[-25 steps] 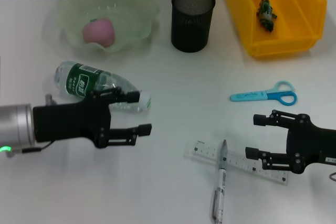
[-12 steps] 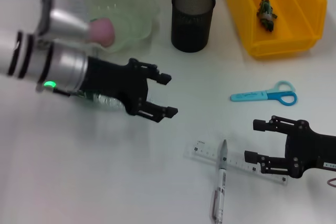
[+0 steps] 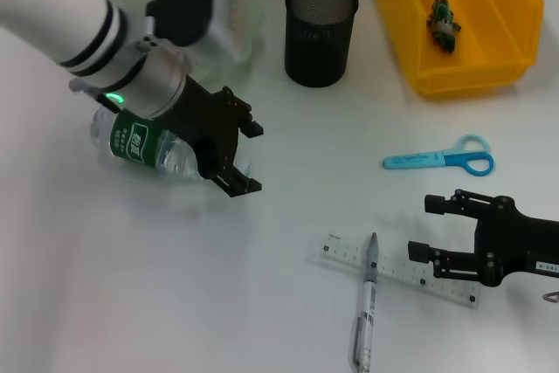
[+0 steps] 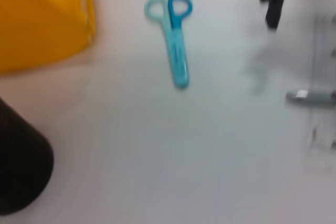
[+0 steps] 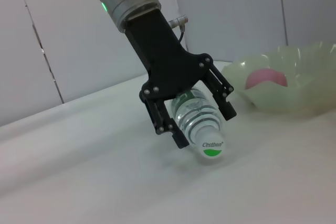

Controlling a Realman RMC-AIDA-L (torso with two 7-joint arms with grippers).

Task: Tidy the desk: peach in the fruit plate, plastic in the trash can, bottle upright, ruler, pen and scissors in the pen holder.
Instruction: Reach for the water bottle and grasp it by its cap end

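The clear bottle (image 3: 140, 144) with a green label lies on its side at the left. My left gripper (image 3: 245, 155) stands open astride its neck, a finger on each side, as the right wrist view shows around the bottle (image 5: 203, 125). The peach (image 5: 266, 78) rests in the pale green fruit plate (image 5: 302, 100). Crumpled plastic (image 3: 443, 22) lies in the yellow trash can (image 3: 515, 37). Blue scissors (image 3: 441, 160) lie right of centre. The pen (image 3: 367, 303) lies across the clear ruler (image 3: 341, 252). My right gripper (image 3: 425, 227) is open over the ruler's right end.
The black mesh pen holder (image 3: 320, 32) stands at the back centre, between the plate and the trash can. The left arm's white body covers most of the plate in the head view. The left wrist view shows the scissors (image 4: 176, 51) and the pen holder's edge (image 4: 21, 171).
The left arm swung back and down from mid-table toward the bottle, and its gripper now straddles the neck. The right gripper has hardly moved.
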